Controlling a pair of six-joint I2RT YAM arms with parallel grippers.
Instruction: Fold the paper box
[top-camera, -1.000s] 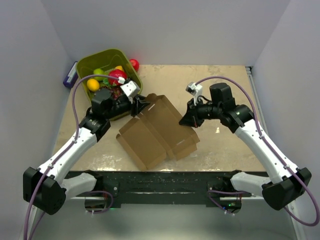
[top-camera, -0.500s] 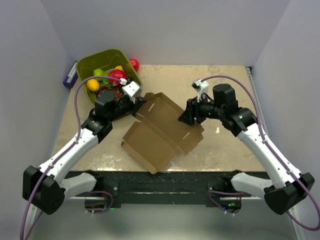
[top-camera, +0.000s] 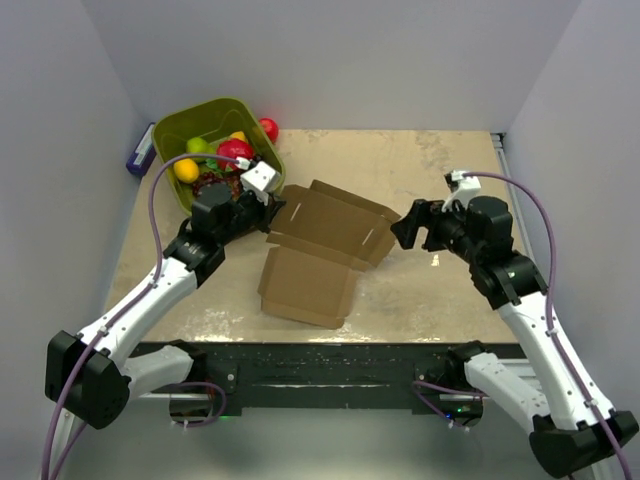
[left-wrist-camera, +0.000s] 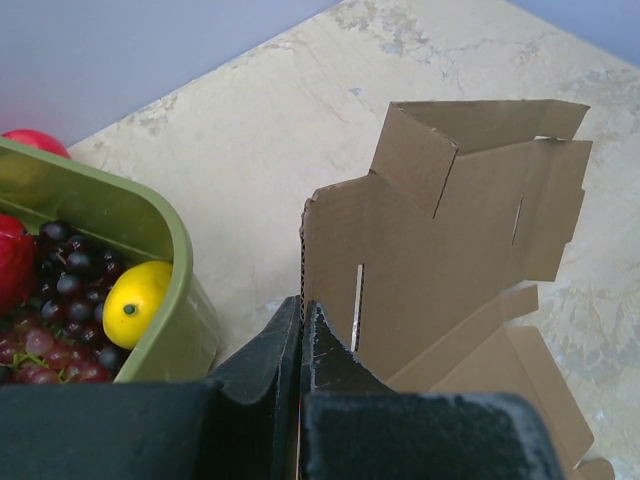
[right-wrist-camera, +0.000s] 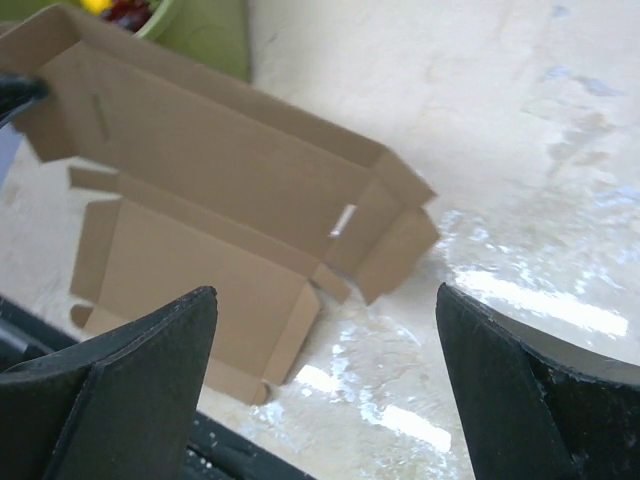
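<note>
Left pincer (left-wrist-camera: 301, 312) tight together, right pincer (right-wrist-camera: 325, 300) wide apart.

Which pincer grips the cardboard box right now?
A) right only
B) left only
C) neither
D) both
B: the left pincer is shut on the cardboard box at its edge, while the right pincer is open and gripping nothing.

Brown paper box (top-camera: 320, 255) lies half-folded, one panel raised.

A green bin (top-camera: 200, 108) holding a lemon (top-camera: 186, 169), grapes (left-wrist-camera: 60, 290) and red fruit (top-camera: 236, 152) is sitting at the table's (top-camera: 420, 160) far left corner, with a purple object (top-camera: 140, 150) lying just beside it.
</note>
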